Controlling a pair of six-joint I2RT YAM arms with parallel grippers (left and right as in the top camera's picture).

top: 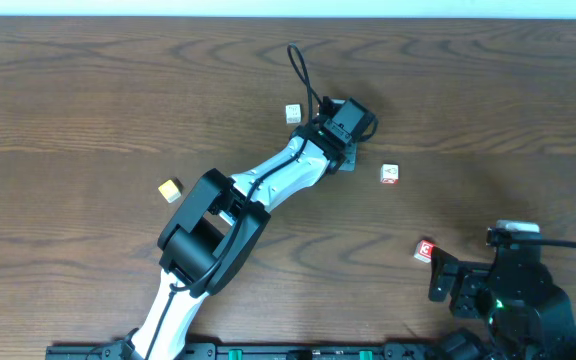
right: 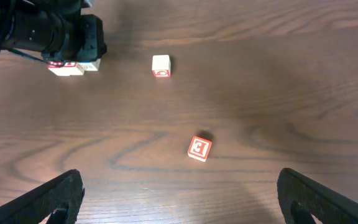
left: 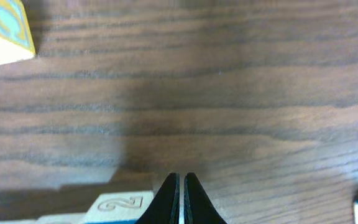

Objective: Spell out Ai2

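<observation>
Left claw (left: pixel 180 198) sits at the near edge of its own view, its 2 fingers pressed together with nothing between them. Just left of the tips, at that same near edge, is the 2 block (left: pixel 120 204), the only 1 of its kind in sight. It is a cube with no long side and its numeral face is up, but the frame cuts it and I cannot tell which way the 2 reads. It lies beside the claw, not within it, and whether it touches the finger I cannot tell. Farther off on the worktop (left: pixel 229 93), in the far left corner, 1 cream block (left: pixel 5 31) with a blue letter sits well apart from the claw.

Right claw (right: pixel 179 186) stands wide apart, 1 finger at each lower corner of its view, holding nothing. Beyond it lies 1 red block (right: pixel 199 149), turned a little askew, ahead of the gap between the fingers and clear of both. Farther on is 1 white block (right: pixel 161 65) with a red mark. Farthest, a pair of blocks (right: pixel 73 67) stands side by side, touching, under the left arm's black head.

From overhead, 4 blocks lie in the open: red nearest the right arm, then white, then cream by the left claw, and 1 tan block (top: pixel 171 190) just beside the left arm's elbow.
</observation>
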